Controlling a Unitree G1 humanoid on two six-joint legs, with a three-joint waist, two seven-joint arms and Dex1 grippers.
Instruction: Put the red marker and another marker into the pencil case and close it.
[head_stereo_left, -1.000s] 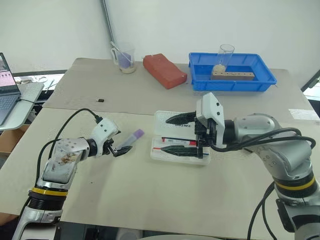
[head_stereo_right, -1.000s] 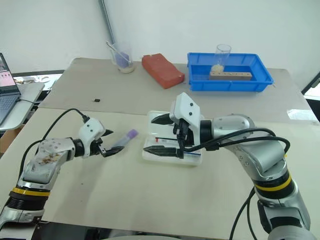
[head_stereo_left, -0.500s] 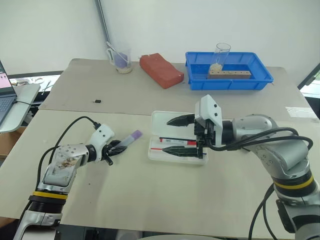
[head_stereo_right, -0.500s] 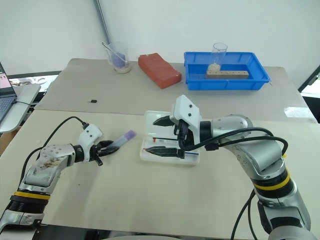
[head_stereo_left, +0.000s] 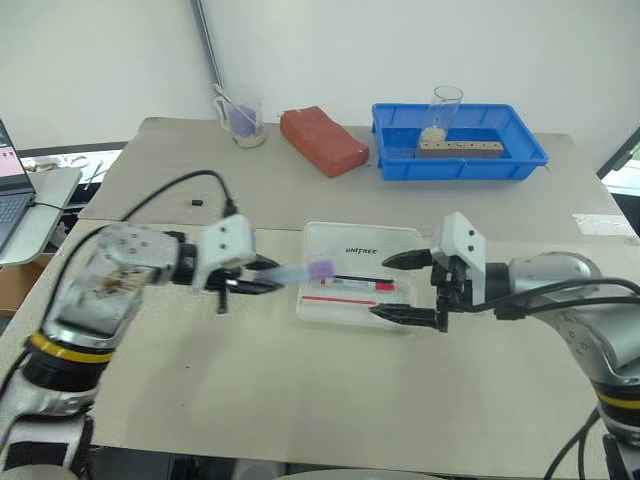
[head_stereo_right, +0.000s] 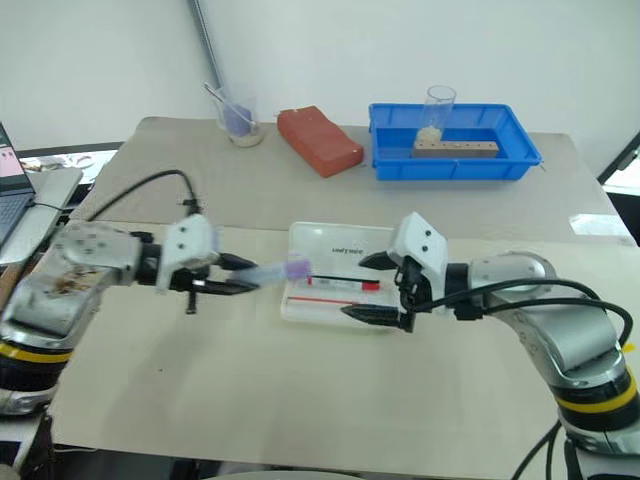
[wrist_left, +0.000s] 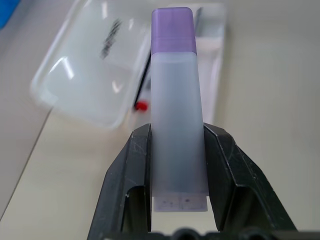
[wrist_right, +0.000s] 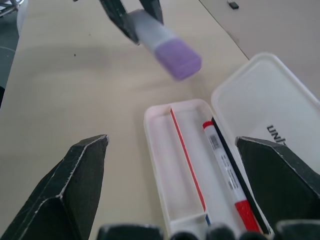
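Left end effector (head_stereo_left: 262, 284) clamped on purple marker (head_stereo_left: 303, 271), cap just over near-left edge of open pencil case (head_stereo_left: 362, 242); red marker (head_stereo_left: 362, 284) already inside. Right end effector (head_stereo_left: 405, 289) fully open, empty, beside case. Carry farther over the empty compartment, align lengthwise, lower before releasing

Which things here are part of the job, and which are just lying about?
Job: purple marker, held by left gripper; red marker, lying in the open pencil case; right gripper, open beside the case.

Lying about: blue tray, glass in it, red brick, beaker, laptop.
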